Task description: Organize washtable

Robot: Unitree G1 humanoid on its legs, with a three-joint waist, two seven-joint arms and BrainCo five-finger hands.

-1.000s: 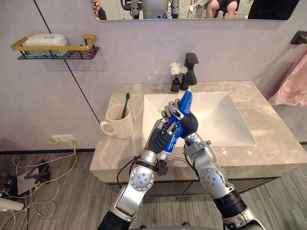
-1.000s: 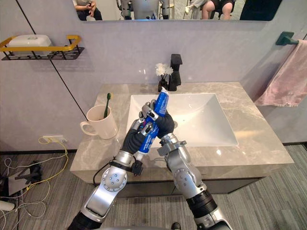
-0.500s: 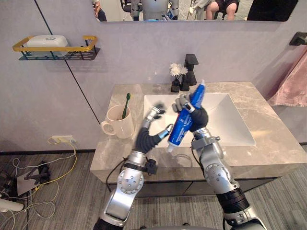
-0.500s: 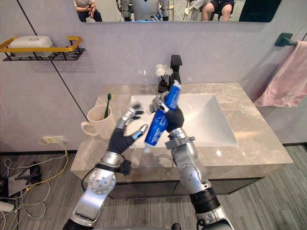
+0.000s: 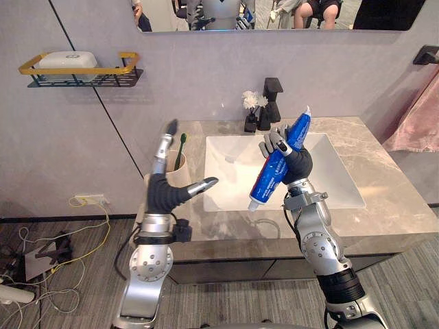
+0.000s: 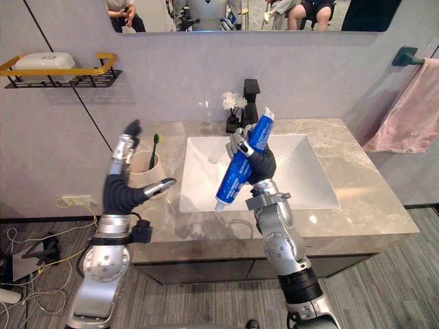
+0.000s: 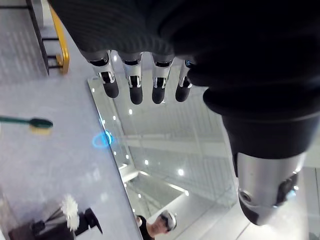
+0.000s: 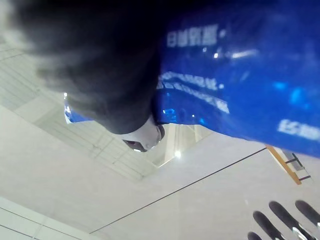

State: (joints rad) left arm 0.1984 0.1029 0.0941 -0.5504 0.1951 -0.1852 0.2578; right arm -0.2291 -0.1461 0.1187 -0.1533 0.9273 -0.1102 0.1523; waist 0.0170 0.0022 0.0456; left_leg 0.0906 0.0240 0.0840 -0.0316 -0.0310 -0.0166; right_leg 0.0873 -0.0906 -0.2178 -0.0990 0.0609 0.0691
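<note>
Since half a second ago we see the left robot hand (image 5: 164, 192) pulled away from the tube (image 5: 274, 171) and swung to the left of the frame. It is now raised in front of the mug (image 6: 152, 171), fingers (image 7: 135, 90) straight, thumb out to the side, released and carrying nothing. The tube has gone up and a little right with the right robot hand (image 5: 291, 157), which alone grasps it, fingers curled round its middle.

The blue tube hangs in the air at the centre of the frame, above the sink (image 5: 329, 171). It is tilted, one end high toward the faucet (image 5: 273, 96) and the other low, over the sink's left part. It touches nothing but the hand.

The mug stands on the surface (image 5: 384, 212) left of the sink, with a green toothbrush (image 6: 154, 147) upright in it. White flowers (image 5: 254, 100) sit just beside the faucet at the back.

At upper left a shelf (image 5: 75, 72) on the wall carries a white soap (image 5: 65, 57). A pink towel (image 5: 418, 123) hangs at the right edge, and a mirror (image 5: 274, 14) runs along the top.
</note>
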